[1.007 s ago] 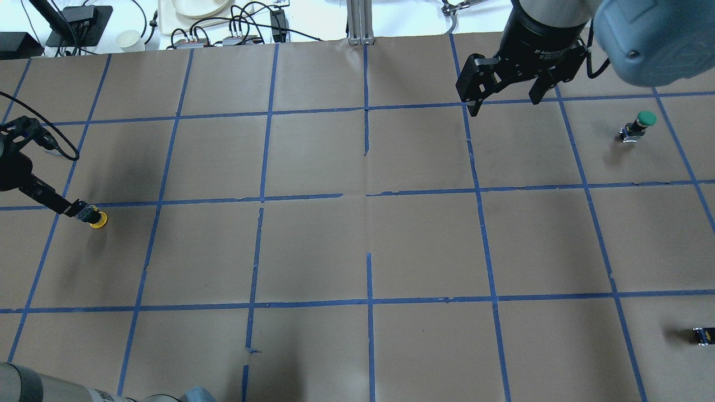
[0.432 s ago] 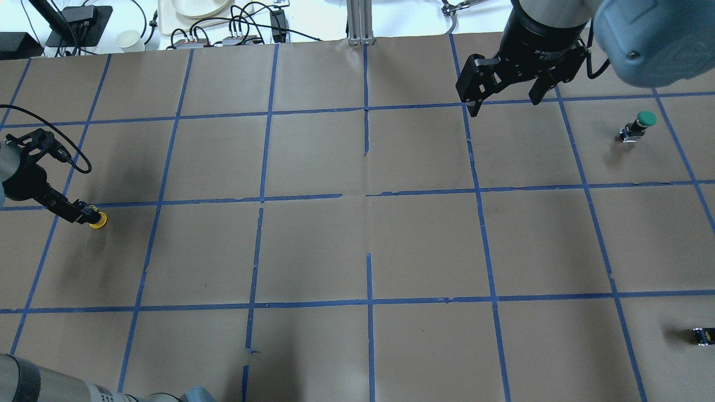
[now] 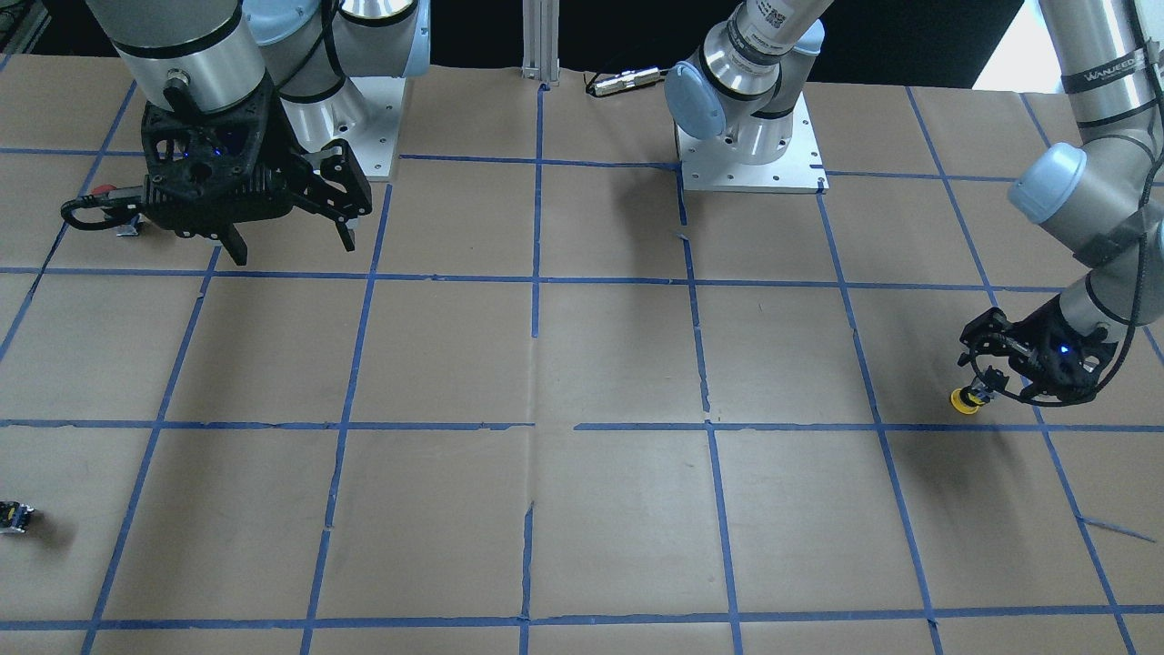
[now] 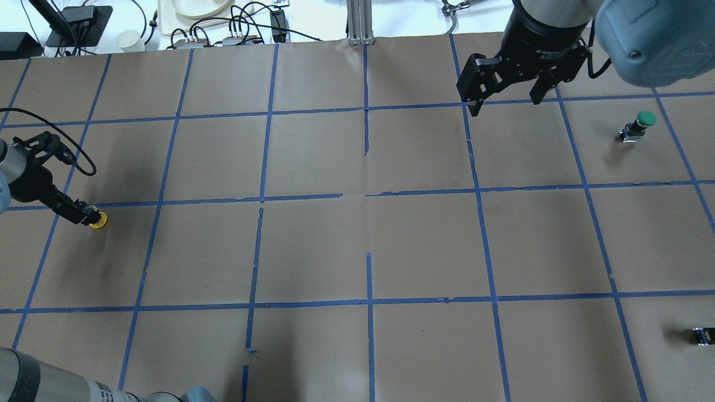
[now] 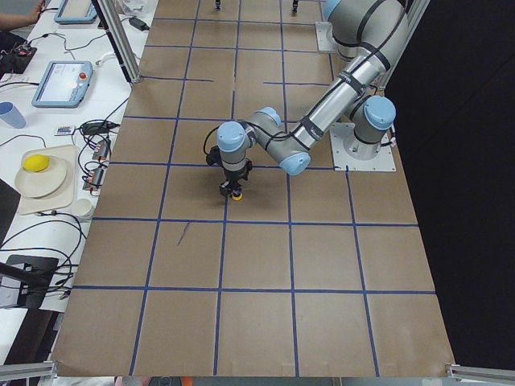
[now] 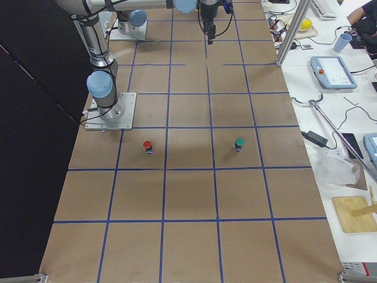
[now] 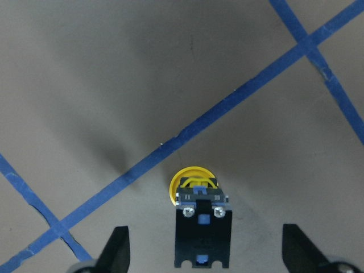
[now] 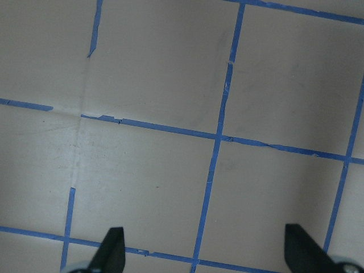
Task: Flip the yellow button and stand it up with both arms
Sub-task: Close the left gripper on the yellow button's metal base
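The yellow button (image 4: 99, 221) is at the table's left, its yellow cap on the brown paper and its black body pointing back toward my left gripper (image 4: 84, 215). In the left wrist view the button (image 7: 194, 183) sits between the wide-apart fingertips (image 7: 116, 245), which stand clear of its body on both sides. The left gripper (image 3: 987, 387) is open, low over the table. My right gripper (image 4: 505, 95) is open and empty, held high over the far right of the table, far from the button. The right wrist view shows only paper and tape.
A green-capped button (image 4: 642, 124) stands at the far right. A red-capped button (image 6: 147, 145) stands near the right arm's base. That button's dark body with a yellow spot (image 4: 702, 335) shows at the near right edge. Blue tape lines grid the paper.
My left gripper has come down over the button, so its fingers now straddle the black body that showed bare before. The button and the right arm have not moved.
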`<state>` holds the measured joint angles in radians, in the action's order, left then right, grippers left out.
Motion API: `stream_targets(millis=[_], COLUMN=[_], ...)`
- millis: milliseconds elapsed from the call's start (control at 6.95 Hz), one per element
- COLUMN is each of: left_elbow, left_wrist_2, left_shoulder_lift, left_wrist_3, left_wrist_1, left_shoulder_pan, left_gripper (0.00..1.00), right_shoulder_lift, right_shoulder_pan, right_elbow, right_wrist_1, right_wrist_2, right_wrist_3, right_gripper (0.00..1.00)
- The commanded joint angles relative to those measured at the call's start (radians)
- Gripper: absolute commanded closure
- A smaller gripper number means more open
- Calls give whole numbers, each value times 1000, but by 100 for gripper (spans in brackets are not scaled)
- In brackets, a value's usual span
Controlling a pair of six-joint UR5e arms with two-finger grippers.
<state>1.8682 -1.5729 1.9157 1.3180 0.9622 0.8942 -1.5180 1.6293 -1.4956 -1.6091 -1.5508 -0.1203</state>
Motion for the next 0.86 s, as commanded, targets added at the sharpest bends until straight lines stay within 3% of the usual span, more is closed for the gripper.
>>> stream_targets(millis=[0,288,432,719], left_elbow=[-3,-1,-3,-20], left_wrist_2=[-2,1,1,-1], left_shoulder_lift=[-3,-14,-17,-43], left_wrist_3=[-13,15,39,35], left_wrist_1=[-6,-6,-5,16], left_shoulder_pan=[6,12,12,29], left_gripper=[36,84,91,95], right_shoulder_lift=[-2,1,-1,-1], right_shoulder_pan=[0,0,0,0], right_elbow=[0,0,0,0], right_wrist_1=[0,0,0,0], right_wrist_2=[0,0,0,0], right_wrist_3=[1,-1,1,1], right_gripper=[0,0,0,0])
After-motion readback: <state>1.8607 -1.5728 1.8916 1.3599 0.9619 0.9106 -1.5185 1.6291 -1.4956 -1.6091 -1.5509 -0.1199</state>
